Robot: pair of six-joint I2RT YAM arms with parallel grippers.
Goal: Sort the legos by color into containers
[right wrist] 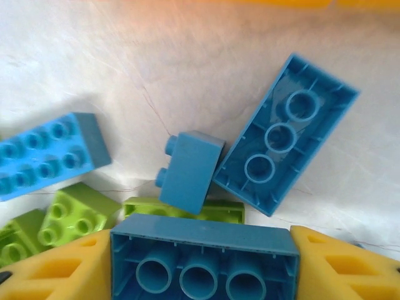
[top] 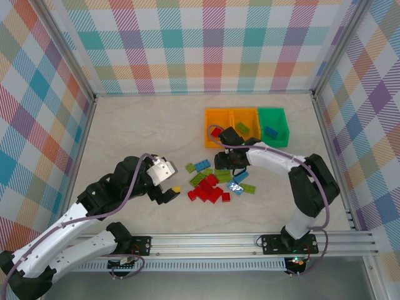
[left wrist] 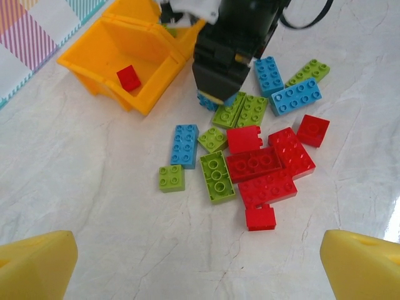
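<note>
Slippage is risked: a blue brick is pinched by its smooth ends in the right gripper. The left gripper, at nine o'clock of the pile, is spread wide and empty.

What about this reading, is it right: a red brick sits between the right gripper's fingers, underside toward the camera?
Wrong colour: it is a blue brick between the right gripper's fingers, underside toward the camera, as the right wrist view shows.
</note>
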